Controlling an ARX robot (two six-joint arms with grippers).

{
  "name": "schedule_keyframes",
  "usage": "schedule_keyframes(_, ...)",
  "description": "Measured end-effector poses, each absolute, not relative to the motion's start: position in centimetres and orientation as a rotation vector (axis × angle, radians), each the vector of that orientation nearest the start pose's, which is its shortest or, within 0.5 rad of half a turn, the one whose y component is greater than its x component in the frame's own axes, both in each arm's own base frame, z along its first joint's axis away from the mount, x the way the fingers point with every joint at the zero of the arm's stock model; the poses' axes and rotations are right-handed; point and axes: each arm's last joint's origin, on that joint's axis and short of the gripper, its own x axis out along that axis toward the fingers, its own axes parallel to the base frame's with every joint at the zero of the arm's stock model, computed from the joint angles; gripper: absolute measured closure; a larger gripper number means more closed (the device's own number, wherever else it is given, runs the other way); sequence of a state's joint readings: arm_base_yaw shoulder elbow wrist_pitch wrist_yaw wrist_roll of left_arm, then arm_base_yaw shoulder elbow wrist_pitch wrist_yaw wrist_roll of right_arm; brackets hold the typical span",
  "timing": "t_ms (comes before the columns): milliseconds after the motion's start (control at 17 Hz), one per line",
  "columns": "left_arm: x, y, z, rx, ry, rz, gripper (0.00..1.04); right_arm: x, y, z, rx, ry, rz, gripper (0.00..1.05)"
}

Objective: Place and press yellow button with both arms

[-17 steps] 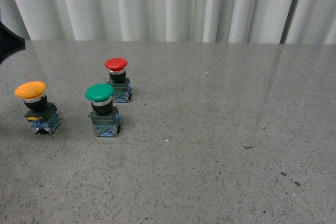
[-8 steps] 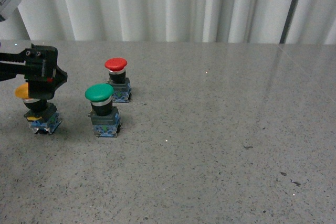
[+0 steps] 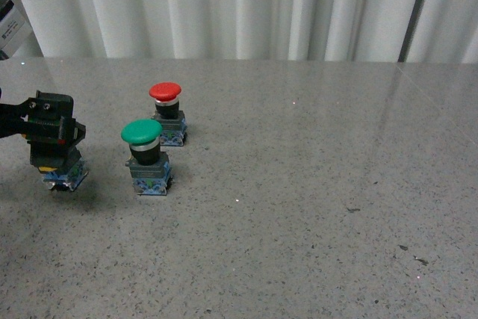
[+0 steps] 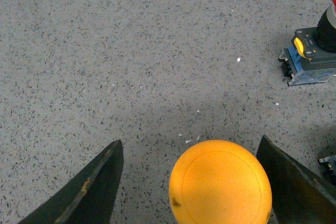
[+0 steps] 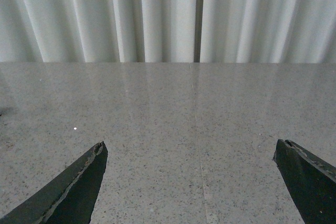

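The yellow button stands at the left of the table. In the front view only its blue-grey base (image 3: 64, 178) shows, under my left gripper (image 3: 52, 138). My left gripper is open and stands around the button. In the left wrist view the yellow cap (image 4: 220, 184) sits between the two black fingers (image 4: 89, 192), nearer the one at the picture's right, with a gap only on the left side. My left gripper (image 4: 190, 145) grips nothing. My right gripper (image 5: 190, 142) is open and empty over bare table. It is out of the front view.
The green-capped button (image 3: 143, 156) stands just right of the yellow one. The red-capped button (image 3: 166, 112) stands behind the green one; its base shows in the left wrist view (image 4: 310, 61). The grey speckled table (image 3: 314, 184) ends at white curtains (image 3: 239, 5).
My left gripper came in from the left and dropped down over the yellow button. The yellow cap is now hidden in the front view. The buttons have not moved.
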State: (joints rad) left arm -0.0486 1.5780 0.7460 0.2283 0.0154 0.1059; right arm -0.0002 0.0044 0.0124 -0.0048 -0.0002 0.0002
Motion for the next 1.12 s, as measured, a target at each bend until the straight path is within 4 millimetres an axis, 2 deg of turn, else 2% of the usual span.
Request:
schedule_keyframes(235, 30.9, -1.6, 17.1, 0.11, 0.613, -0.103, 0.65, 9.7, 0.0, 16.7, 0.0, -0.003, 0.0, 0.07)
schedule_keyframes(353, 30.3, -1.8, 18.1, 0.129, 0.599, -0.092, 0.67, 9.7, 0.0, 16.7, 0.0, -0.003, 0.0, 0.07)
schedule_keyframes(471, 29.4, -2.7, 20.8, 0.163, 0.527, -0.103, 0.68, 9.7, 0.0, 16.7, 0.0, -0.003, 0.0, 0.07)
schedule_keyframes(647, 29.4, -7.1, 27.7, 0.181, 0.323, -0.228, 0.68, 9.7, 0.0, 16.7, 0.0, -0.003, 0.0, 0.07)
schedule_keyframes(706, 30.0, -9.2, 29.3, 0.181, 0.28, -0.272, 0.68, 9.7, 0.0, 16.7, 0.0, -0.003, 0.0, 0.07)
schedule_keyframes(765, 30.9, -11.1, 29.8, 0.172, 0.279, -0.306, 0.68, 9.7, 0.0, 16.7, 0.0, -0.003, 0.0, 0.07)
schedule_keyframes(941, 33.6, -16.8, 27.2, 0.111, 0.387, -0.385, 0.68, 9.7, 0.0, 16.7, 0.0, -0.003, 0.0, 0.07)
schedule_keyframes(1118, 33.4, -20.8, 24.6, 0.038, 0.473, -0.425, 0.68, 9.7, 0.0, 16.7, 0.0, -0.003, 0.0, 0.07)
